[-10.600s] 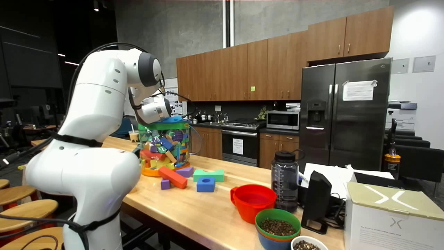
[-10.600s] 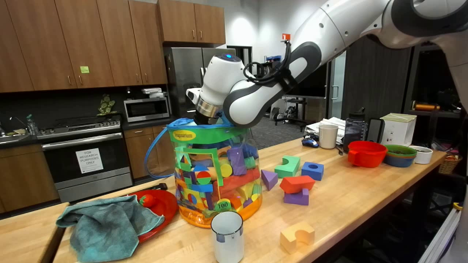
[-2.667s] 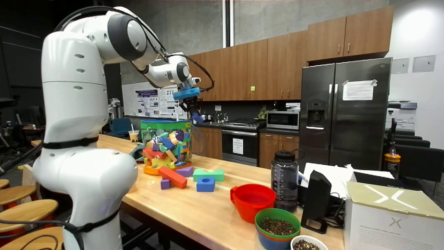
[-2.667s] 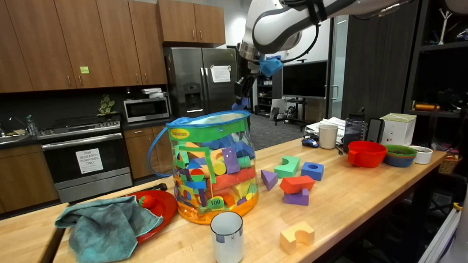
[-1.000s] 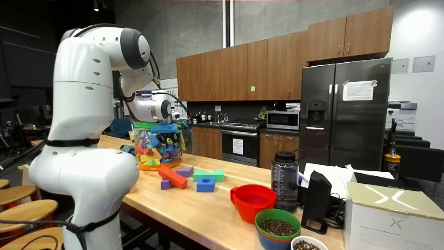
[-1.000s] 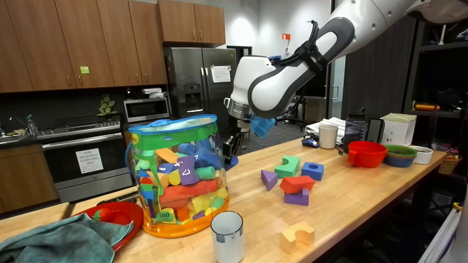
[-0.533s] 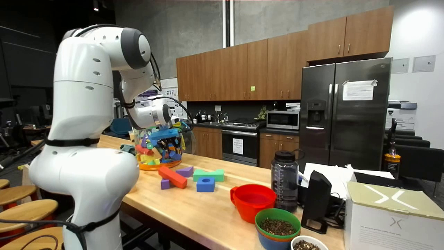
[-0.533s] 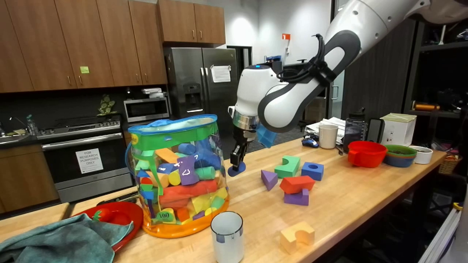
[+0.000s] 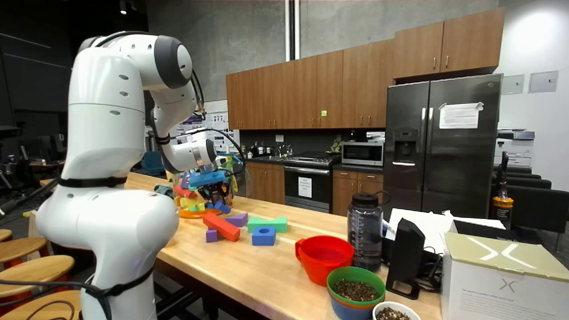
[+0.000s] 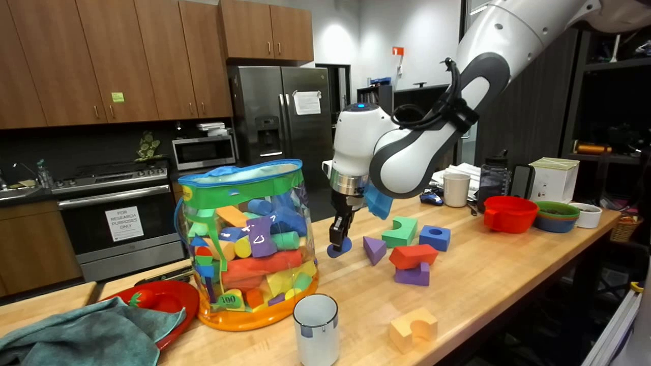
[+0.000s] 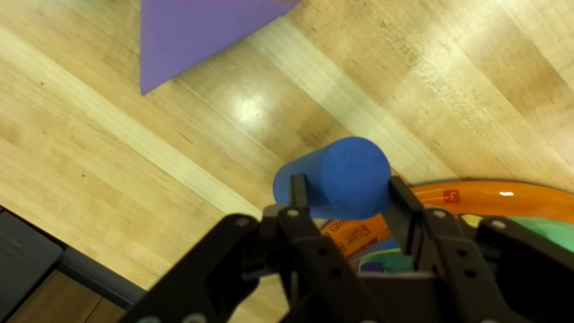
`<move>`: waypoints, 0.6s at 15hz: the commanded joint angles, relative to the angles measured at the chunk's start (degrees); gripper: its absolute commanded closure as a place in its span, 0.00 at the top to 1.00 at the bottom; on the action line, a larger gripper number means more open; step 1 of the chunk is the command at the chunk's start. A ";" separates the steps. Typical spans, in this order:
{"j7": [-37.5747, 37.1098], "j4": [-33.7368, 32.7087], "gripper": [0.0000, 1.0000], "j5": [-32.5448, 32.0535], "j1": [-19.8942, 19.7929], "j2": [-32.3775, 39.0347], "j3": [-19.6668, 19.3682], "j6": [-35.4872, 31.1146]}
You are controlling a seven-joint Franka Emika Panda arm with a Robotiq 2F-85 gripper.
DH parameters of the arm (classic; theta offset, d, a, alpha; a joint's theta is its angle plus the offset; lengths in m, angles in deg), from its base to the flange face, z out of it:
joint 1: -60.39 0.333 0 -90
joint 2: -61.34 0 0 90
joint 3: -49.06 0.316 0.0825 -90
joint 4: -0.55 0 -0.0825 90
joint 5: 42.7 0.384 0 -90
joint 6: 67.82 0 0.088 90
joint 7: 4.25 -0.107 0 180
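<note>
A blue foam cylinder (image 11: 356,175) sits between the fingers of my gripper (image 11: 347,184) in the wrist view, tilted. The right finger meets its edge and the left finger lies across its side. In an exterior view my gripper (image 10: 338,237) points down beside the clear block bag (image 10: 254,321), with the blue cylinder (image 10: 339,248) at its fingertips, low over the wooden table. I cannot tell whether the cylinder touches the table. Close by lies a purple triangular block (image 10: 375,249). From the opposite side, the cylinder (image 9: 223,207) shows under the gripper (image 9: 214,198).
A green arch (image 10: 402,233), a blue block with a hole (image 10: 435,239) and a red block (image 10: 413,256) leaning on a purple one (image 10: 413,275) lie near. A white mug (image 10: 316,333), a yellow arch block (image 10: 402,333) and a red plate (image 10: 173,300) stand nearer the camera.
Over the last second my gripper has lowered and moved away from the bag, carrying the cylinder. Earlier it was inside, then above, the bag. Bag, plate and cloth have shifted along the table.
</note>
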State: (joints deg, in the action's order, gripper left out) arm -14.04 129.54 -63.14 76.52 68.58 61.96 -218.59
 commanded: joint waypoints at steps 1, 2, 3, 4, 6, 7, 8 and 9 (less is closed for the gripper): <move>-2.24 1.85 0.77 -1.61 0.83 -1.84 -0.55 0.08; -2.24 1.77 0.84 -1.65 0.91 -1.83 -0.56 0.15; -2.28 1.72 0.90 -1.64 0.97 -1.84 -0.56 0.21; -2.37 1.70 0.98 -1.69 1.04 -1.74 -0.57 0.06; -2.30 1.41 1.00 -1.58 1.11 -1.67 -0.53 0.17; -2.31 1.34 1.00 -1.40 1.13 -1.58 -0.49 0.00; -2.24 1.23 1.00 -1.02 1.15 -1.52 -0.40 0.00; -2.07 1.16 1.00 -0.36 1.11 -1.47 -0.27 -0.13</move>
State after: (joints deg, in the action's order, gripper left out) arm -14.98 130.02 -63.14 77.31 68.52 61.96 -218.61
